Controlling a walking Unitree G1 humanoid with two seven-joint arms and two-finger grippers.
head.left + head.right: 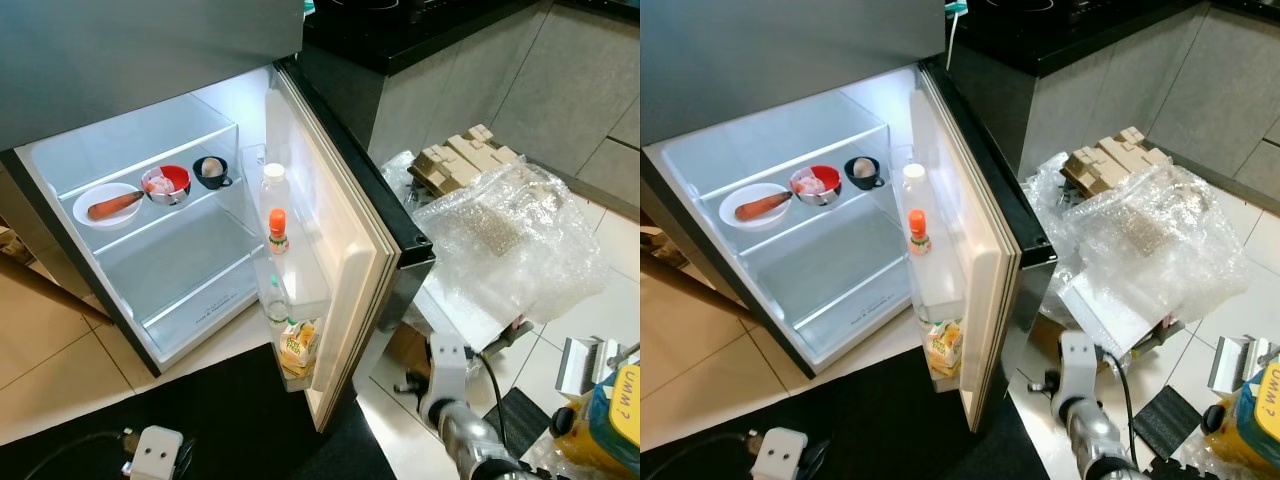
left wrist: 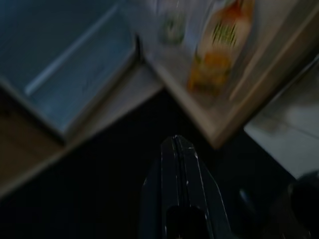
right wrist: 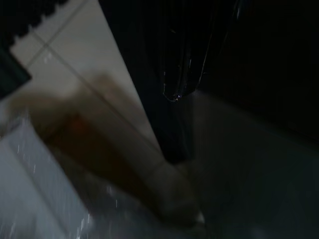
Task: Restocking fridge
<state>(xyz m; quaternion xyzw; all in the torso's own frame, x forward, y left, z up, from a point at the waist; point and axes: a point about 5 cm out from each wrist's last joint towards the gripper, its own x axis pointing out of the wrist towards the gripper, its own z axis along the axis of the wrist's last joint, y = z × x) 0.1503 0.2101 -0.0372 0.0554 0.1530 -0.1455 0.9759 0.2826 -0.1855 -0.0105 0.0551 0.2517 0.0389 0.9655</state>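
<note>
The fridge [image 1: 150,60] stands open, its door [image 1: 345,250] swung out to the right. On the upper shelf sit a white plate with a carrot [image 1: 108,205], a red bowl [image 1: 168,183] and a black cup holding an egg [image 1: 211,171]. The door racks carry a clear white-capped bottle [image 1: 273,190], an orange-capped bottle [image 1: 277,231], a small clear bottle [image 1: 277,299] and a juice carton [image 1: 299,346]. My left gripper [image 2: 178,149] is shut and empty, low in front of the juice carton [image 2: 219,47]. My right arm [image 1: 455,410] hangs by the door; its gripper [image 3: 175,94] is in shadow.
Crumpled bubble wrap [image 1: 510,240] over flat packaging lies on the floor right of the door, with cardboard trays [image 1: 462,155] behind it. A yellow container [image 1: 605,415] sits at the lower right. A black mat [image 1: 230,420] covers the floor before the fridge. A dark counter [image 1: 400,30] runs behind.
</note>
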